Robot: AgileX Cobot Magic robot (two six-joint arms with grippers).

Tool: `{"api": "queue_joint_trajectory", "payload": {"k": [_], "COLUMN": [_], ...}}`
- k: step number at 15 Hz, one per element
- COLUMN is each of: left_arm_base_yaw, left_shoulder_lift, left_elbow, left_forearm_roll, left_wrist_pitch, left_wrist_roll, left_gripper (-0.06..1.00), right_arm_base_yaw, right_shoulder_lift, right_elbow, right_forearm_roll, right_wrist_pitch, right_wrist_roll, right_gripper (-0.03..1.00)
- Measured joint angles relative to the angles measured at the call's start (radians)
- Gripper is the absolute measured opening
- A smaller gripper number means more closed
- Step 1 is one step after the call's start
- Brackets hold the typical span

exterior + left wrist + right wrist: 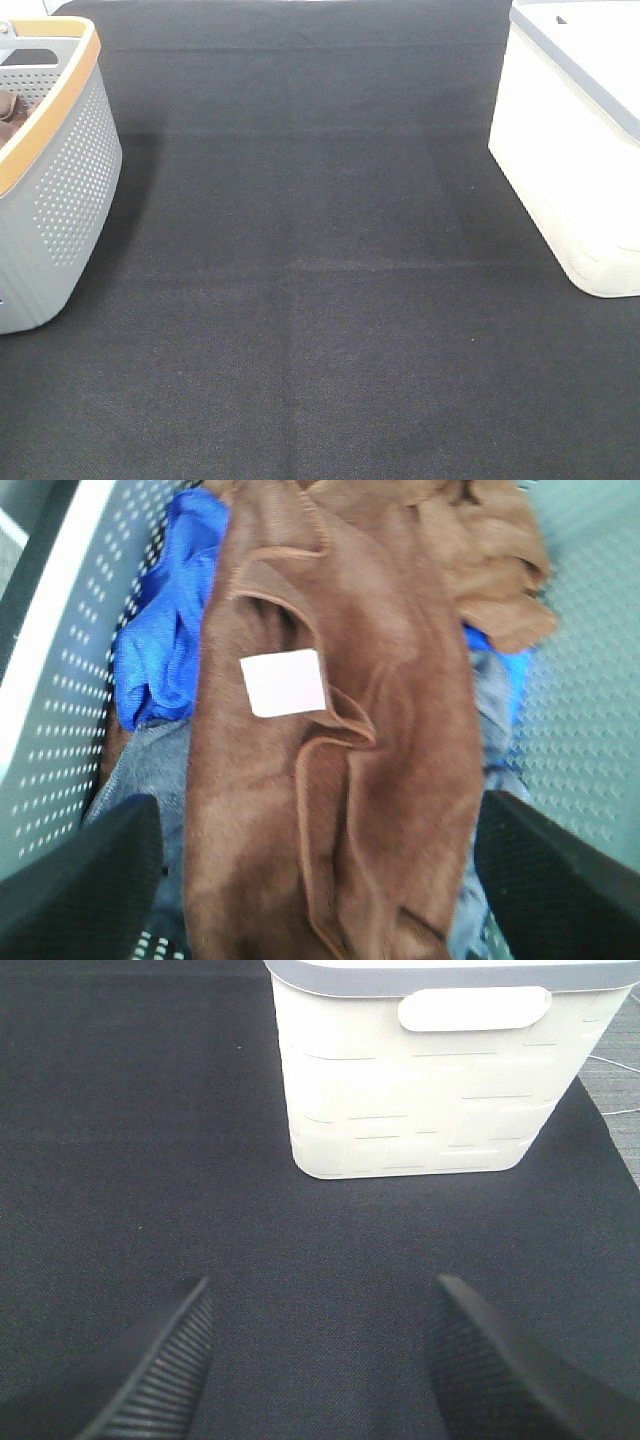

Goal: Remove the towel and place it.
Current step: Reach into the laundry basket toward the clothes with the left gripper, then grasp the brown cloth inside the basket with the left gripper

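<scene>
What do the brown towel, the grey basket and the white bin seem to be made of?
Towel: probably microfiber, soft fuzzy nap, stitched hem.
Grey basket: likely matte plastic, walls moulded with rows of small holes.
White bin: likely hard plastic, smooth, with shallow moulded rectangles.

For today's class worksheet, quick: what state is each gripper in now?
Left gripper: open, empty, over the reddish-brown microfiber towel.
Right gripper: open, empty, above the black fabric mat.

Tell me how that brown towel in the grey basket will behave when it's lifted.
Likely floppy: the towel lies in soft folds, so it should drape and hang. Probably light, being thin cloth. Its fuzzy pile may drag the blue cloth beside it.
</scene>
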Motion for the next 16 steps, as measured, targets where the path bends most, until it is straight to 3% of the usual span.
{"api": "queue_joint_trajectory", "payload": {"k": [8,16], "left_arm_base_yaw": [0.001,0.001], "left_shoulder_lift": [0.254,0.399], "left_elbow": [-0.187,-0.317], "left_forearm_roll": [-0.045,-0.085], "left_wrist_pitch": [-0.002,-0.010], "left_wrist_roll": [-0.101,-0.130], "left_gripper": [0.79,0.75], "right_arm_base_yaw": [0.000,0.000], "right_shoulder_lift": [0.000,0.000], "right_elbow": [0.000,0.000], "right_forearm_roll": [0.000,0.000], "right_wrist_pitch": [0.000,0.000], "right_wrist_roll": [0.000,0.000], "right_gripper": [0.59,0.59]}}
